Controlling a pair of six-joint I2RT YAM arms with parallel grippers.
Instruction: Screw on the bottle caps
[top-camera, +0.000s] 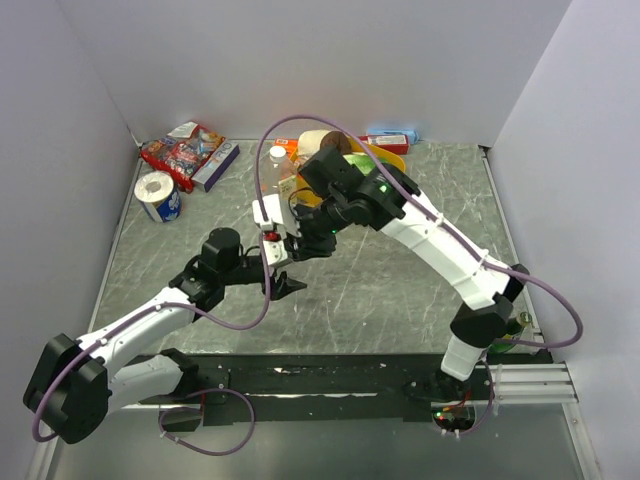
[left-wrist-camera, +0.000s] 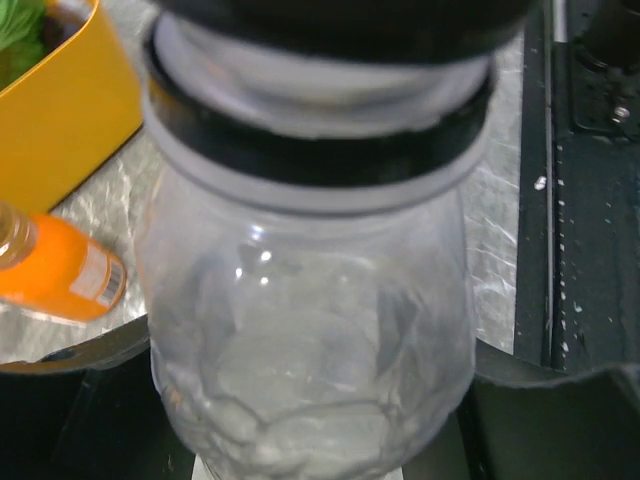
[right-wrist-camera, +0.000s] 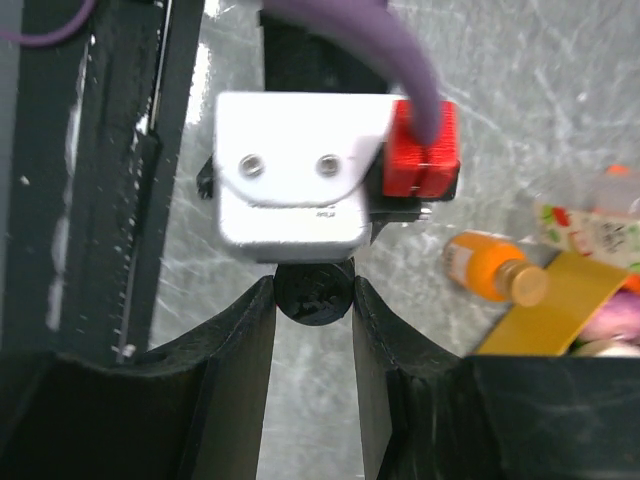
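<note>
Two arms, three bottles and three caps counted.

1. Mid-table, nearest the bases: the left gripper (left-wrist-camera: 320, 425) is clamped around the lower body of the clear greyish bottle (left-wrist-camera: 310, 340), one of the three, and holds it upright.
2. Directly above it, the right gripper (right-wrist-camera: 313, 302) has its fingers drawn narrow onto the black cap (right-wrist-camera: 313, 292), which sits at the bottle's mouth.
3. Beyond, one orange bottle (right-wrist-camera: 485, 272) lies on its side on the table beside the yellow container (left-wrist-camera: 50, 120). The orange-gold cap (right-wrist-camera: 528, 287) appears to be on its neck, though the view is blurred.
4. Farther back, one clear labelled bottle (top-camera: 284, 178) stands upright with the white cap (top-camera: 279, 153) on top.
</note>
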